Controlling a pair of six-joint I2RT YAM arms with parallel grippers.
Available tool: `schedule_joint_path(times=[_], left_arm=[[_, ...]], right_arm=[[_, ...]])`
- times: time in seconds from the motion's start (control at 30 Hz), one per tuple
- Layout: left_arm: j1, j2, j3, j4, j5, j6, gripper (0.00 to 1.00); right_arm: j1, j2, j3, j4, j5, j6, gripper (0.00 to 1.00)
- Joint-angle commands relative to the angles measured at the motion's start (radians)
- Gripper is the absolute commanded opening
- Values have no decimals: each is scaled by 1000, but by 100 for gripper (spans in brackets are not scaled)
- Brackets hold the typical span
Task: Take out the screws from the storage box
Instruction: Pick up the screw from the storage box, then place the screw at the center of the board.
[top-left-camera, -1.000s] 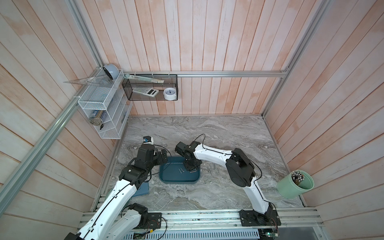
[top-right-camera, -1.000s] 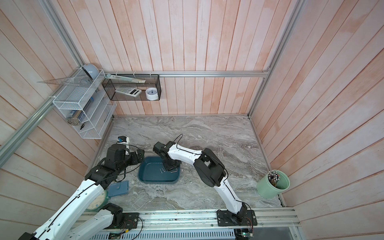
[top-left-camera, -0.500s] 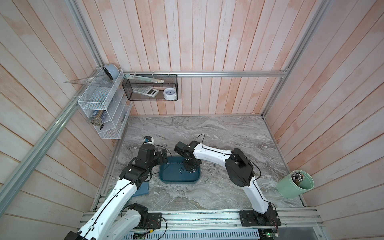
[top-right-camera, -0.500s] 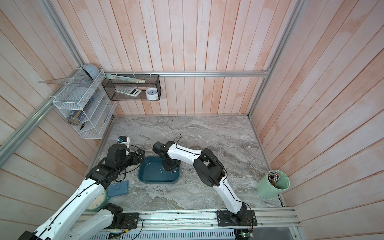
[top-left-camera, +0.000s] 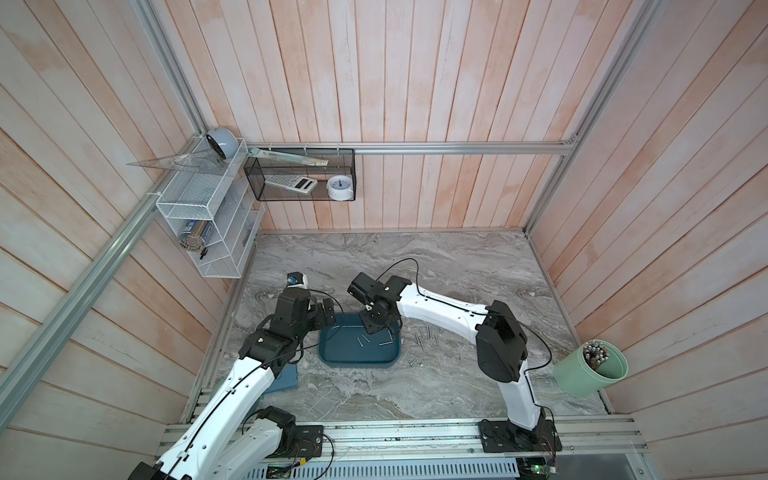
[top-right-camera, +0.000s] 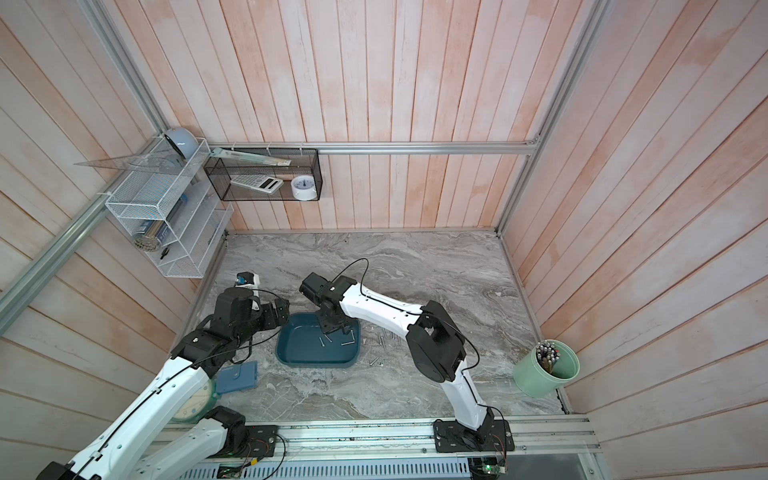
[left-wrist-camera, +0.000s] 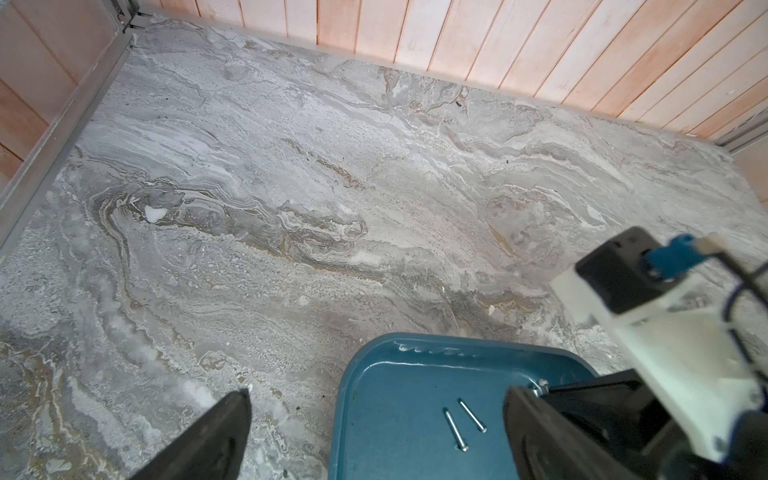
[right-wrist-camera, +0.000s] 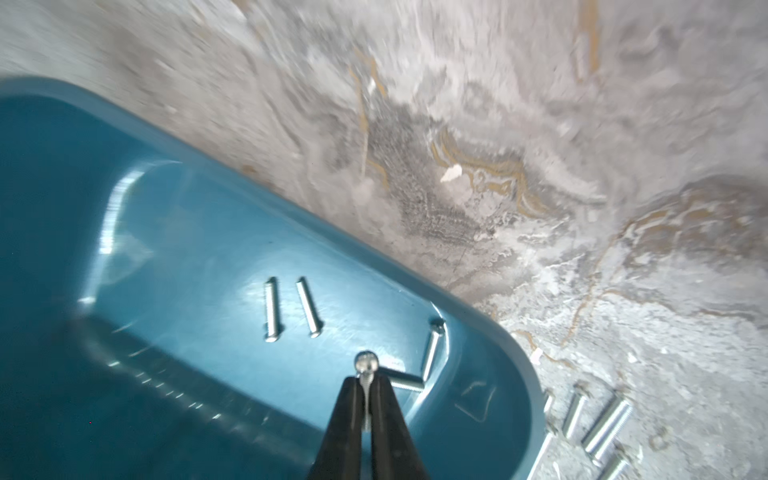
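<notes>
Right fingers (right-wrist-camera: 351, 415) pinch one screw (right-wrist-camera: 365, 362) over the box (right-wrist-camera: 166, 249); left fingers (left-wrist-camera: 216, 436) spread wide, holding nothing.

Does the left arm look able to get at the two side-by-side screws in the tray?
Probably yes: the left hand is open by the storage box, the two screws lie uncovered, though the right hand, gripping another screw, crowds them.

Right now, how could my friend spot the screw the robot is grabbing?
Find the teal storage box on the marble table. Over its floor, the right gripper is shut on one screw. Other screws lie flat; only this one pokes head-first from between black fingers.
</notes>
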Motion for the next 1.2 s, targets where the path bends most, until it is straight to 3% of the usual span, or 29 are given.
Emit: schedule_joint_path(times=[0.0, 0.4, 0.57, 0.77, 0.97, 1.17], left_arm=[[6, -8, -4, -3, -20, 5, 100], [7, -13, -5, -6, -10, 0, 100], [7, -7, 0, -6, -3, 0, 100], [7, -11, -5, -9, -4, 0, 100], [7, -5, -3, -11, -4, -1, 100], [7, 3, -5, -8, -4, 1, 100]], right_arm=[[-1, -54, -43, 15, 31, 12, 8], [-170, -454, -485, 84, 83, 71, 9], [-187, -555, -666, 201, 61, 111, 10], [-189, -489, -700, 207, 6, 118, 11], [-189, -350, -662, 152, 10, 94, 11], [-191, -305, -669, 153, 15, 93, 12]])
